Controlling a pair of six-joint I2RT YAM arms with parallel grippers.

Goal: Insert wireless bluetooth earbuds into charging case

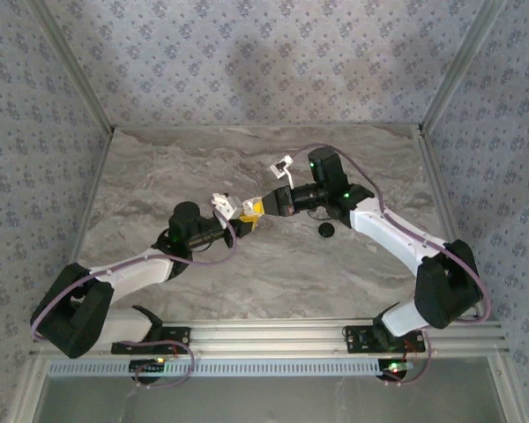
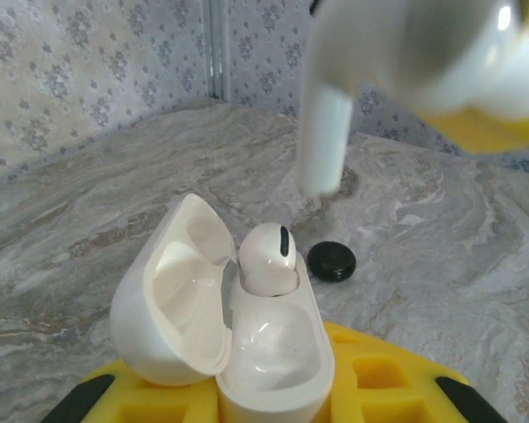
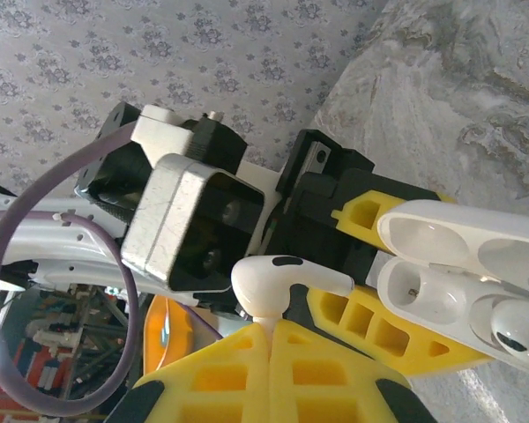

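Observation:
The charging case (image 2: 269, 361) is open, its lid (image 2: 172, 300) swung to the left, and my left gripper (image 2: 273, 401) is shut on its base between yellow pads. One earbud (image 2: 266, 256) sits in the far socket; the near socket is bare. My right gripper (image 3: 271, 339) is shut on the second earbud (image 3: 278, 282), pinched at its tip with the stem pointing toward the case (image 3: 441, 282). In the left wrist view that earbud's stem (image 2: 326, 132) hangs blurred above and beyond the case. In the top view both grippers, left (image 1: 242, 220) and right (image 1: 257, 209), meet mid-table.
A flat black round disc (image 2: 331, 261) lies on the marble table (image 1: 247, 167) just beyond the case; in the top view the disc (image 1: 326, 230) is under the right arm. Patterned walls and metal frame posts (image 1: 70, 70) bound the table's far and side edges.

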